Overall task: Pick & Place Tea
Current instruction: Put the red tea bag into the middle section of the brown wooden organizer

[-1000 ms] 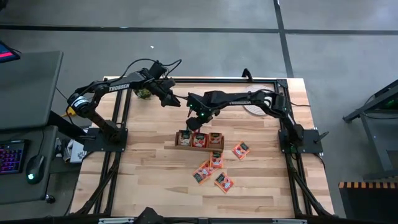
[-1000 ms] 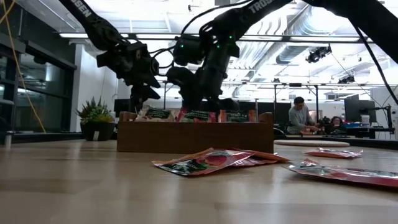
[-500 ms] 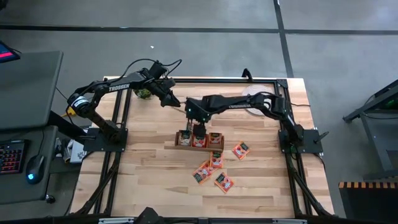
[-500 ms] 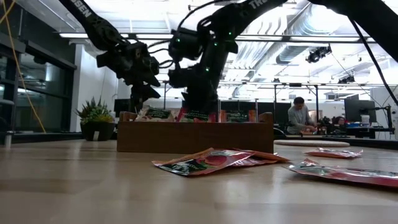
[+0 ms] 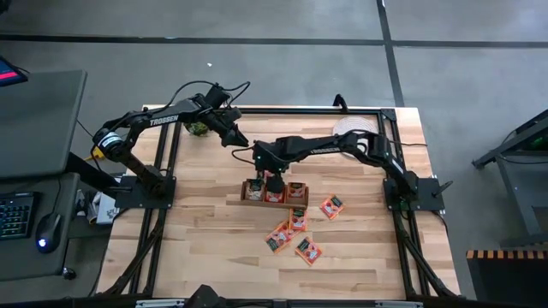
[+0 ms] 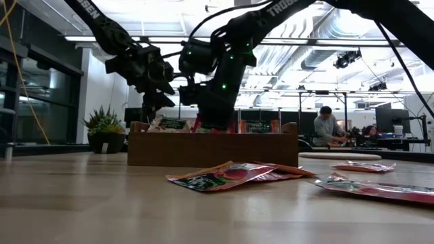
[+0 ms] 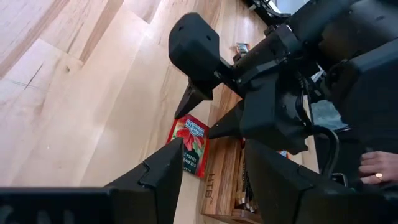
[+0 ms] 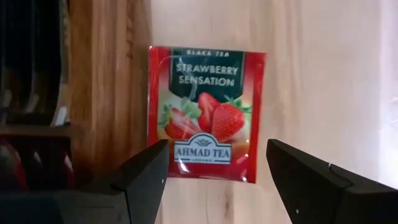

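The wooden box [image 5: 274,193] lies near the middle of the counter [image 5: 205,239] and serves as the reference for all positions below.

Right gripper [image 5: 272,178]: positioned directly over the far edge of the wooden box, above its middle section. Its fingers [image 8: 144,180] are spread wide and released, holding nothing. In the right wrist view a single strawberry tea sachet [image 8: 205,113] lies flat on the counter between the two fingers, touching or just beside the outer wall of the wooden box [image 8: 109,93]. The left wrist view shows the same sachet [image 7: 188,147] against the box wall, below the right gripper's two pointed fingers.

Left gripper [image 5: 235,137]: suspended above the counter on the far-left side of the wooden box, well apart from it. Its fingers [image 7: 163,177] stand apart with nothing between them.

Tea inside the box: the high view shows red sachets in the middle and right compartments, and dark-green and whitish ones in the left. In the low view, sachet tops [image 6: 173,123] project above the box's rim [image 6: 211,148].

Tea outside the box: four loose sachets lie on the counter on the near-right side of the box. One [image 5: 332,206] lies to the right of the box's right end. One [image 5: 297,219] lies just in front of the box. Two more [image 5: 277,238] [image 5: 308,250] lie nearer the front edge of the counter.

A pale round woven mat [image 5: 351,128] lies at the far right of the counter, well apart from the box, partly under the right arm.
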